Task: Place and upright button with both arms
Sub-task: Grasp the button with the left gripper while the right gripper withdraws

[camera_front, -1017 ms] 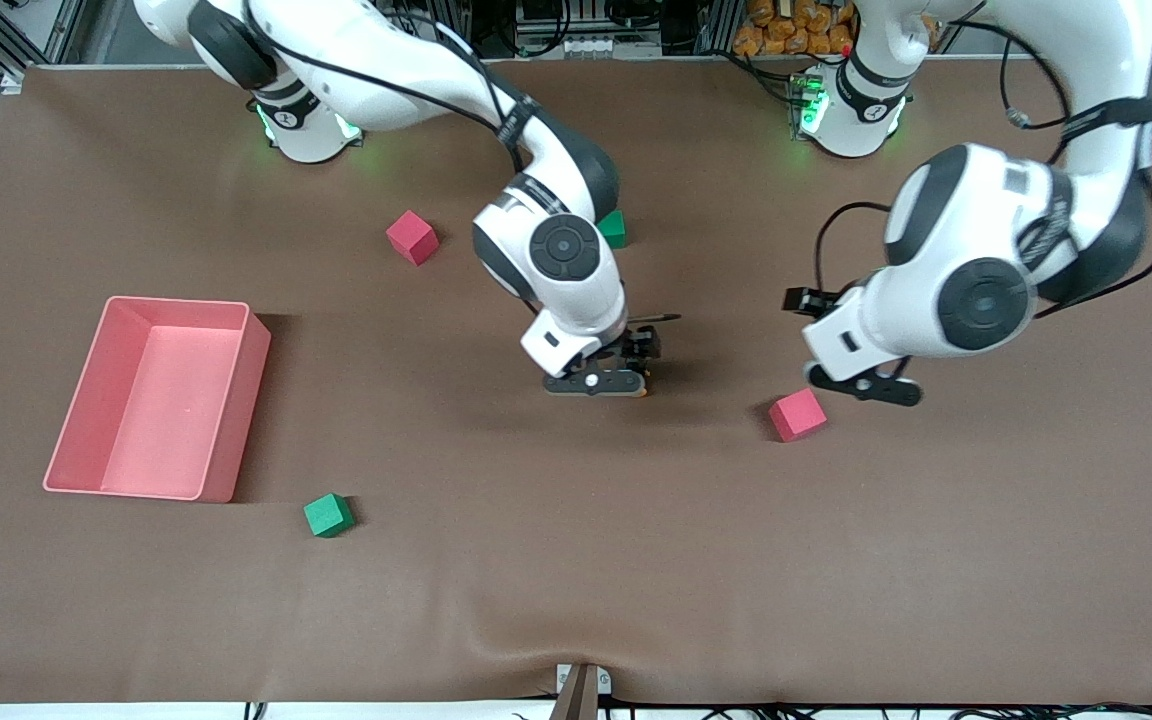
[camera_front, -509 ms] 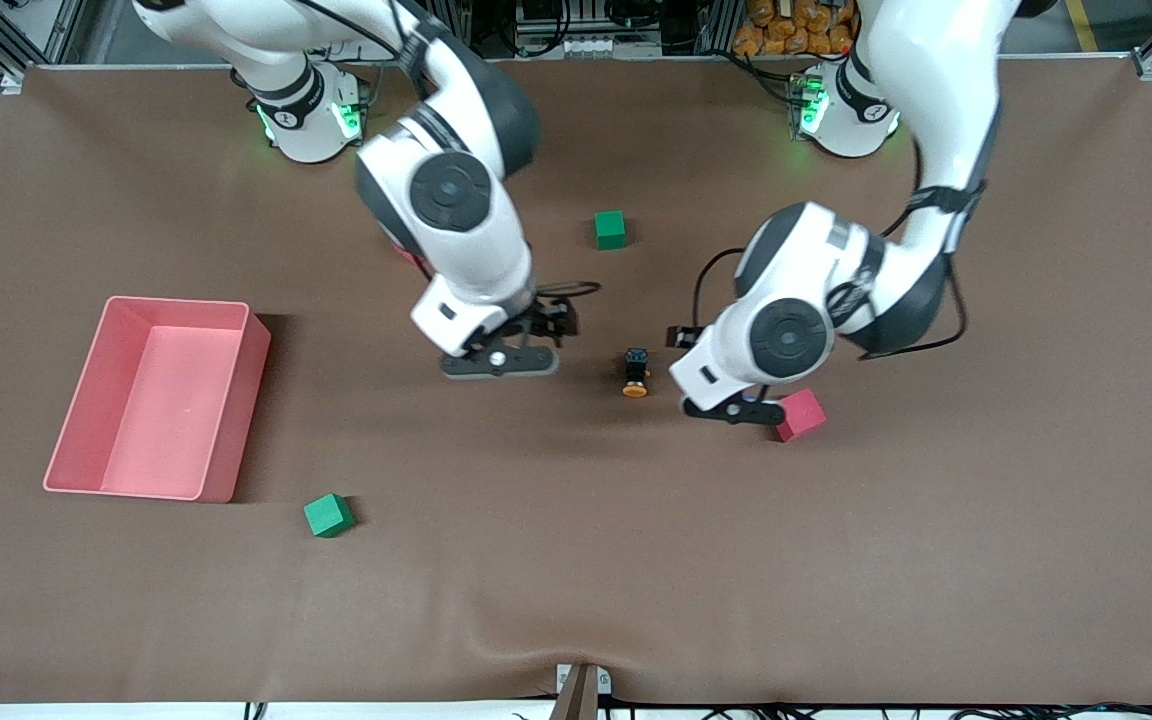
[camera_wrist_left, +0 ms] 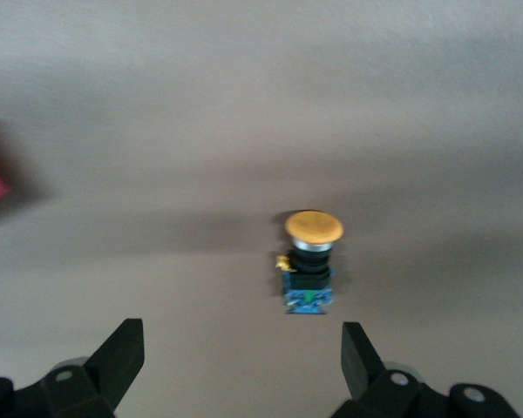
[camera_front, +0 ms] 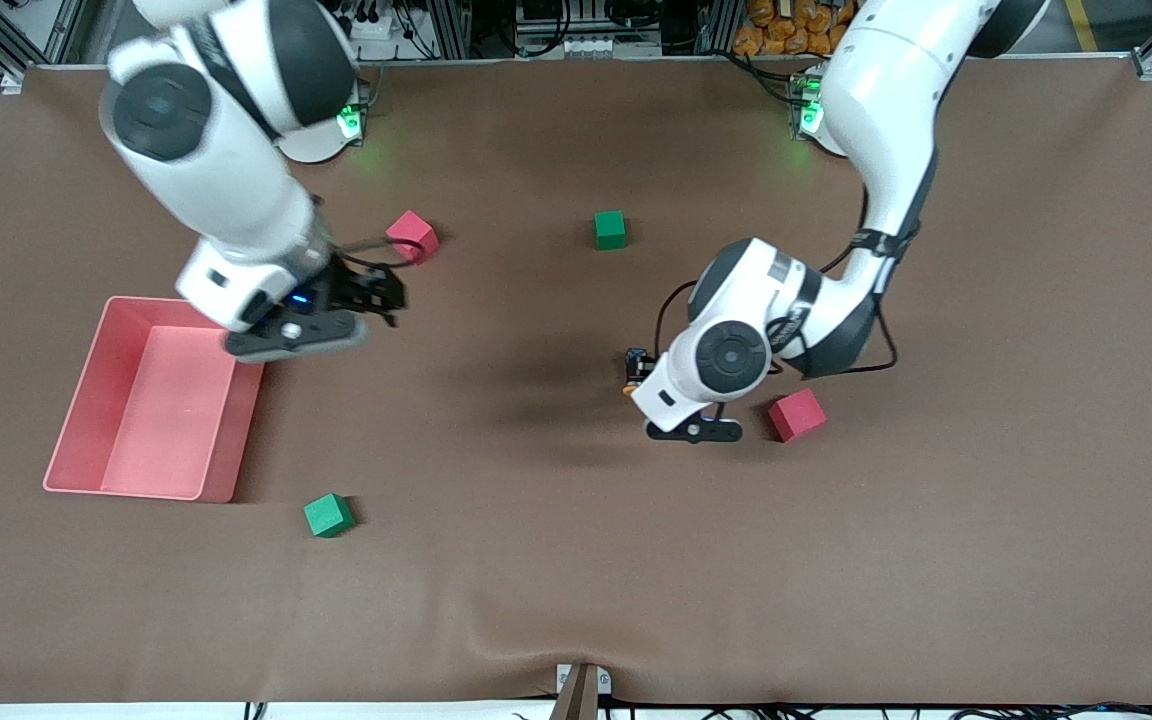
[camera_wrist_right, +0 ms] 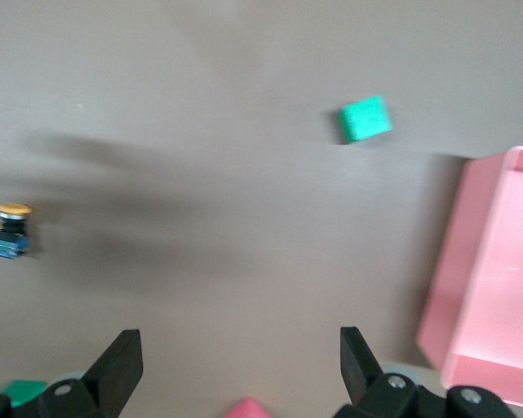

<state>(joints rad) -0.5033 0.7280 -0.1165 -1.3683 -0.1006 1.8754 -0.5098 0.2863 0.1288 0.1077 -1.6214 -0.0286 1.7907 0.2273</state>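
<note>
Orange-capped button (camera_wrist_left: 312, 261) lying on brown table (camera_front: 556, 560), left gripper (camera_wrist_left: 244, 361) above it, fingers apart, right gripper (camera_front: 298, 335) over pink bin (camera_front: 151, 480) edge, fingers apart.

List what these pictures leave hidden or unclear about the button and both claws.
- Front view: the button is mostly hidden by the left arm's wrist, so whether it stands or lies is unclear there.
- Front view: the left claw fingertips are hidden under its own body.
- Front view: the right claw fingertips are likewise hidden, over the pink bin's edge.

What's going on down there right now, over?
Left gripper open over the button. Right gripper open, over the pink bin edge. Button lies on its side, unheld. Red cube some way off.
</note>
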